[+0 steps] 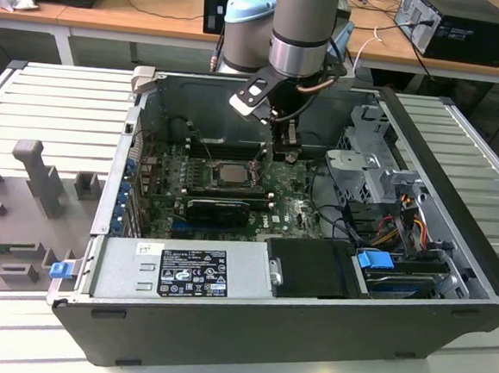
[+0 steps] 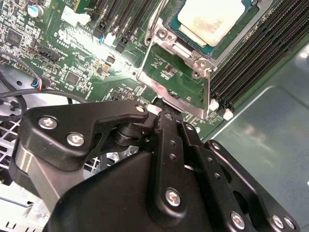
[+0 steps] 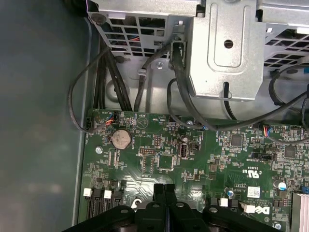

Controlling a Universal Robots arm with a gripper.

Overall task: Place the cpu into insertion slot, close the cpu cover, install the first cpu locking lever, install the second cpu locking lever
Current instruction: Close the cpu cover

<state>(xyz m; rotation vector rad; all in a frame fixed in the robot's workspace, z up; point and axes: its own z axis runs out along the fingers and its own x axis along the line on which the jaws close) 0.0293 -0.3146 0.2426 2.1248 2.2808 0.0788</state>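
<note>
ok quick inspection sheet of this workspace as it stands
surface: ribbed metal table carrying an open computer case
job's things: chip sits on the board with the metal cover frame raised open beside it; lever state unclear
clutter: grey fixture blocks on the exterior view's left
grippers: gripper fingers together, low over the green board beside the chip
cables: black leads run from the drive cage to the board; coloured wires
surroundings: desks with computers behind
</note>
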